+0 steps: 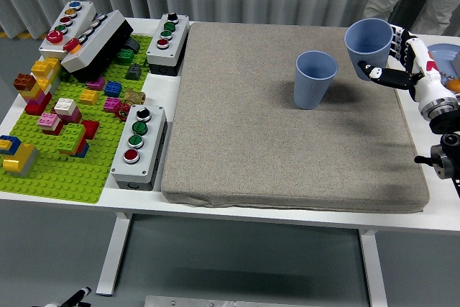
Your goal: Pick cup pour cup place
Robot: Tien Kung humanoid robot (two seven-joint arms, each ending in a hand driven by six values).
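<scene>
The right hand (394, 59) grips a blue cup (368, 47), fingers wrapped around its side, holding it tilted slightly and lifted above the grey mat (287, 127). A second cup (314, 79) stands upright on the mat, just left of and below the held one.

Held cup (369, 42) hides robot hand (399, 61) fingers; plate (444, 55) — cropped right

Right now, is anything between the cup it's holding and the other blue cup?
No. In the head view only bare grey mat separates the held cup from the standing cup.
</scene>
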